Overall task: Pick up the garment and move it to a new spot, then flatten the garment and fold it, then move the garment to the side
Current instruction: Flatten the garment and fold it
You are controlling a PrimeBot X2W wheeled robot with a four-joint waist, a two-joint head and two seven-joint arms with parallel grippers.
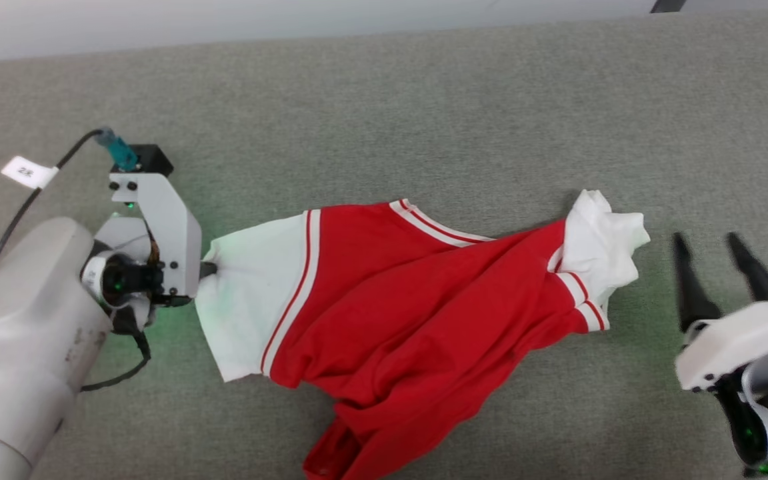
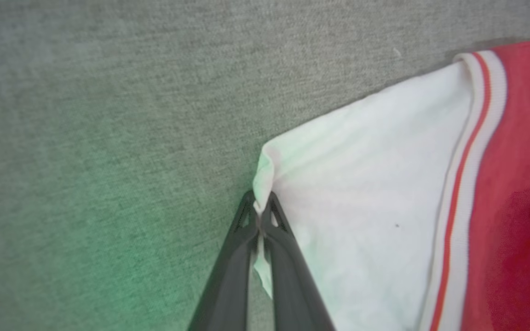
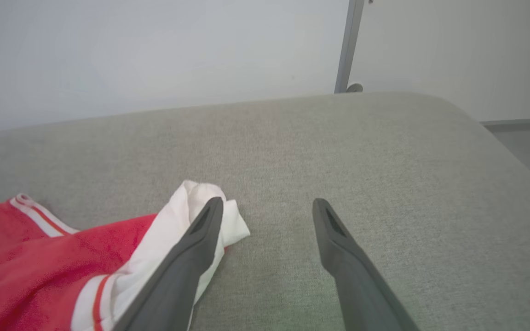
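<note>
The left gripper (image 1: 209, 270) reached in low and steeply downward at the shirt's (image 1: 391, 300) white sleeve (image 1: 251, 300), jaws pinched together on its edge. The right gripper (image 1: 705, 241) hovered beside the other sleeve (image 1: 601, 247), jaws wide apart and holding nothing.

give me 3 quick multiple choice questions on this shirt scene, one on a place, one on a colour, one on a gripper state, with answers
1. Where does the left gripper grip the garment?
A. the red hem
B. the edge of a white sleeve
C. the neck opening

2. What colour is the surface under the garment?
A. blue
B. brown
C. grey

3. How is the right gripper?
A. open, holding nothing
B. shut on a sleeve
C. shut on nothing

Answers:
1 B, the left wrist view shows white sleeve cloth pinched between the closed fingers.
2 C, grey fabric lies all round the garment.
3 A, its two fingers stand spread, apart from the garment in the head view.
</note>
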